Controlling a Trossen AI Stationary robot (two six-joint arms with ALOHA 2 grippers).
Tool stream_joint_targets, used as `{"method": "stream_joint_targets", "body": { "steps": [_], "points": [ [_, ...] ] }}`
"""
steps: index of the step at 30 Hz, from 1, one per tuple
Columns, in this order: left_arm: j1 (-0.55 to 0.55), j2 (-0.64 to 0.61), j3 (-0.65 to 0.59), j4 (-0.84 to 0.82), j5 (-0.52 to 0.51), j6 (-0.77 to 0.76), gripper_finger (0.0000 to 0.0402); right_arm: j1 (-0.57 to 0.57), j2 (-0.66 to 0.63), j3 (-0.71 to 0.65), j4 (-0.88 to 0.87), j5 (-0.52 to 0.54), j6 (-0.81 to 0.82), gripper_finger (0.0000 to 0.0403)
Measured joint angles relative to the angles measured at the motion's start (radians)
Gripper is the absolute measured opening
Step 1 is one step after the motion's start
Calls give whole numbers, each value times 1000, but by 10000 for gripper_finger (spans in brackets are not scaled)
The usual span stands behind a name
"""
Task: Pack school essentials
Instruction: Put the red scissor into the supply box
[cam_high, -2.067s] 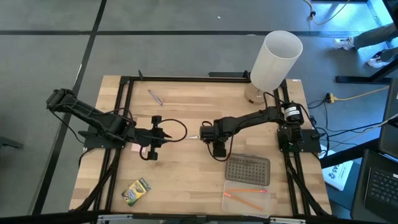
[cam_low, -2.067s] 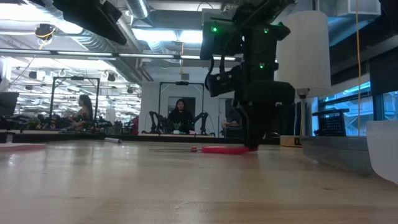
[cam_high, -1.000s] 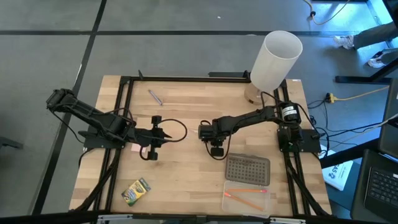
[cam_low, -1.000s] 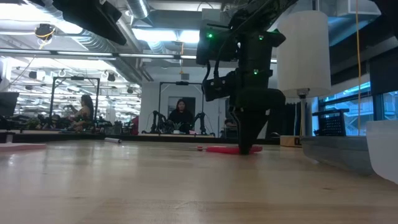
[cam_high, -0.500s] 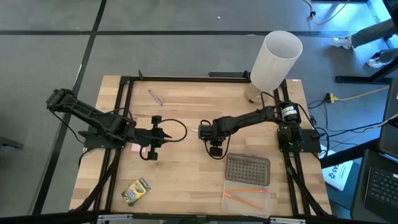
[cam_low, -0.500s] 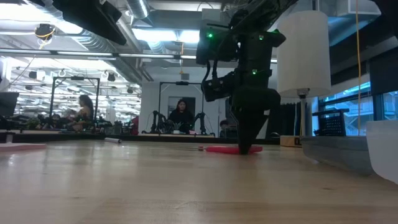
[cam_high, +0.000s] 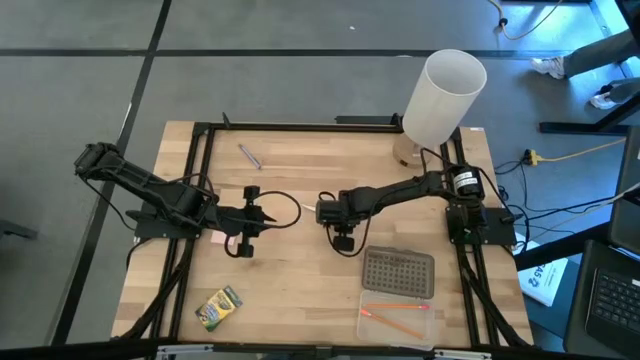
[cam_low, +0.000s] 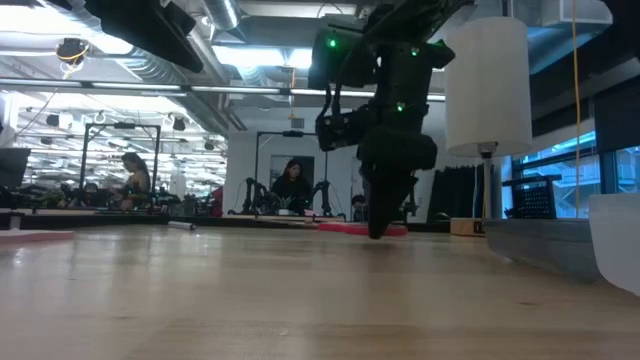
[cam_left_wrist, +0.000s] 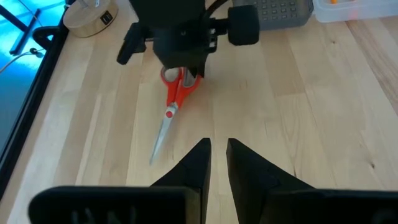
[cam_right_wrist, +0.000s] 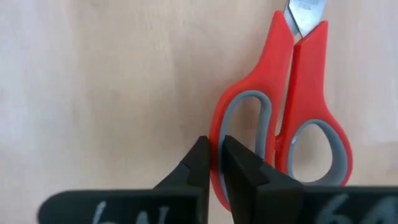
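The red-handled scissors (cam_left_wrist: 173, 99) lie mid-table, handles under my right gripper (cam_high: 326, 212), blades pointing toward my left gripper (cam_high: 262, 215). My right gripper points down and is shut on one handle loop. My left gripper hovers slightly open and empty a short way from the blade tip (cam_left_wrist: 153, 159). The green-yellow crayon box (cam_high: 219, 308) lies at the near left and the purple pen (cam_high: 249, 157) at the far left. The pink pad (cam_high: 217, 238) shows partly under my left arm. Two orange pencils (cam_high: 395, 315) lie in the clear box. My right gripper pinches the outer wall of one handle loop (cam_right_wrist: 216, 134), one finger (cam_right_wrist: 242, 171) inside the loop's hole and the other (cam_right_wrist: 196, 165) outside it. The fingers come from above, pointing down. The handle end (cam_low: 350, 228) is just off the wood; the blades slope down to the table.
The clear flat box (cam_high: 397, 318) stands at the near right, with its grey dotted lid (cam_high: 398, 273) beside it. The tall white cylinder lamp (cam_high: 443, 97) stands at the far right corner. Bare wood lies between the two arms and along the near middle.
My right gripper has shifted slightly toward the table's left edge and come up a little. The scissors' red handle end has risen off the wood with it, while the blade end stays low.
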Motion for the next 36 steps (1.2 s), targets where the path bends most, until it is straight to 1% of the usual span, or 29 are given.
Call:
{"method": "stream_joint_targets", "body": {
  "steps": [3, 9, 17, 21, 24, 28, 30, 36],
  "points": [
    [0, 0, 0, 0, 0, -1, 47, 16, -8, 18, -29, 2, 6, 27],
    [0, 0, 0, 5, 0, -2, 47, 62, -11, 95, -148, 80, 15, 33],
    [0, 0, 0, 5, 0, -2, 47, 139, -14, 231, -286, 76, 43, 30],
    [-1, 0, 0, 4, 3, -2, 47, 182, -16, 320, -408, 98, 101, 32],
    [-10, -2, 0, 4, 43, 1, 47, 216, -16, 377, -508, 109, 140, 29],
    [-33, -11, -1, 3, 77, 1, 47, 262, -16, 430, -578, 99, 213, 31],
    [-47, -16, -1, 8, 76, 1, 47, 289, -17, 454, -600, 74, 260, 33],
    [-89, -20, -1, 47, 76, 2, 47, 403, -17, 504, -638, 57, 404, 31]
  ]
}}
